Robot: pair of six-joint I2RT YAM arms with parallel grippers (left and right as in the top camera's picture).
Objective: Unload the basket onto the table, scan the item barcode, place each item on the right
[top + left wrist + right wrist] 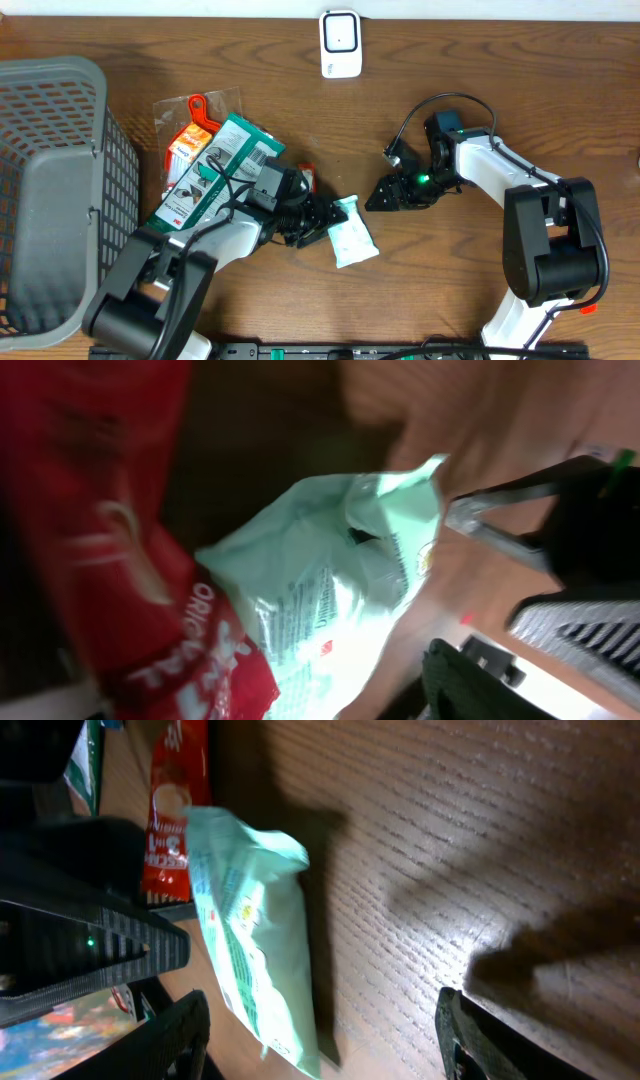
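Seen up close, left gripper (322,222) is part open at edge of green packet (353,238). Lies flat on the desk (450,90) beside a red wrapper (110,540). Can see right gripper (376,200) spread wide, empty, nearby.

Left arm (232,238) and right arm (490,165) had white shells, black joints. Right gripper (372,203) was black; black cable (410,125) looped beside it.
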